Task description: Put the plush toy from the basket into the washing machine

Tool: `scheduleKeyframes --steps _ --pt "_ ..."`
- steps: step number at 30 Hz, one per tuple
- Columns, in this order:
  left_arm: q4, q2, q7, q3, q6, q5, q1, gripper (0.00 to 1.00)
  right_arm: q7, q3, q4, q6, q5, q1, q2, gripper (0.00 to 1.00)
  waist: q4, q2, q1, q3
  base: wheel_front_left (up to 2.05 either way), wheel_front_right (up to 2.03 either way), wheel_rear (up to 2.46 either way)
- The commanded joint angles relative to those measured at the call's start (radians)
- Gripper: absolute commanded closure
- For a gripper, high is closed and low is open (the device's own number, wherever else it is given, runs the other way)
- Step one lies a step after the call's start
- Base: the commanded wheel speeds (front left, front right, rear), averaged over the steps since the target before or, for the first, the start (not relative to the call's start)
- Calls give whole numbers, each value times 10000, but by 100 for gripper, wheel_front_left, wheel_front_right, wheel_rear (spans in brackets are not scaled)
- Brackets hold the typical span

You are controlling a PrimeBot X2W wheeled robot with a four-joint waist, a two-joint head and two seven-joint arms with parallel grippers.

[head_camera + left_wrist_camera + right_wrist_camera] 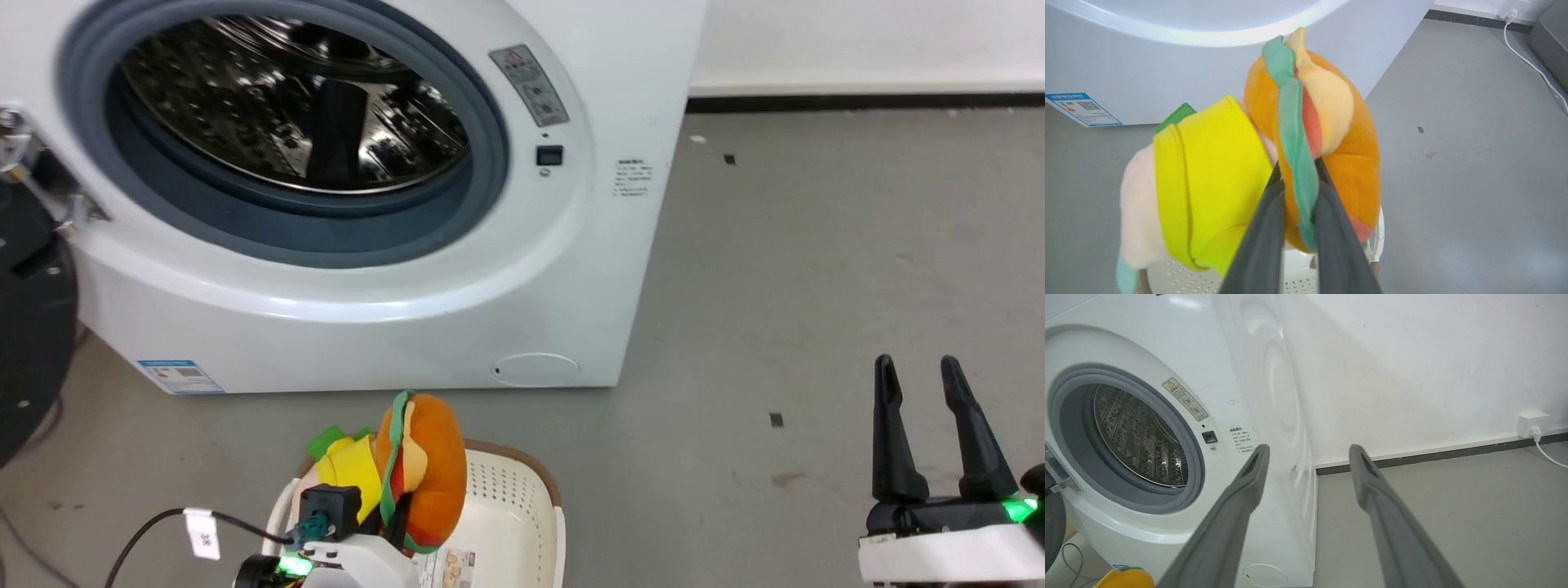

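And the soft, orange-bunned hamburger plush toy (pixel 420 465) is up in the air, turned on edge so its green, red and yellow layers run top to bottom, the yellow and pale pink part hanging off its left side. The left gripper (pixel 1298 163) pinches it right across the green frill. Just beneath it sits the cream-white perforated plastic basket (pixel 510 498) with its brown woven-look rim, a paper label showing on its bottom. Beyond stands the big white front-loading washing machine (pixel 367 327): black-framed door (pixel 33 343) swung open to the left, grey rubber ring (pixel 490 163) around the porthole, shiny perforated steel drum (pixel 294 114) on show, blue sticker (pixel 180 377) low on its front.
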Motion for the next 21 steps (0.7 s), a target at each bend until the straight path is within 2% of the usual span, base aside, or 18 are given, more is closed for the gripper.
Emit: scheduleKeyframes --steps 1,4,7,15,21 --pt "-329 88 -54 96 103 99 184 100 -44 -6 -33 -6 9 146 -1 0 203 0 2 -226 0 0 0" --pt "-1609 202 -55 450 300 320 617 100 -44 9 -44 -6 56 222 -1 0 296 0 2 -367 0 0 0" --pt "-2862 210 -55 809 180 386 1025 100 -44 39 -70 -6 107 255 -1 0 336 0 2 -467 0 0 0" --pt "-5683 471 -56 1780 322 907 1270 100 -44 183 -259 -6 149 171 -1 0 194 0 2 -131 0 0 0" --pt "-6819 887 -56 2362 248 1187 590 100 -44 301 -441 -6 90 -138 -1 0 -113 0 2 588 0 0 0"
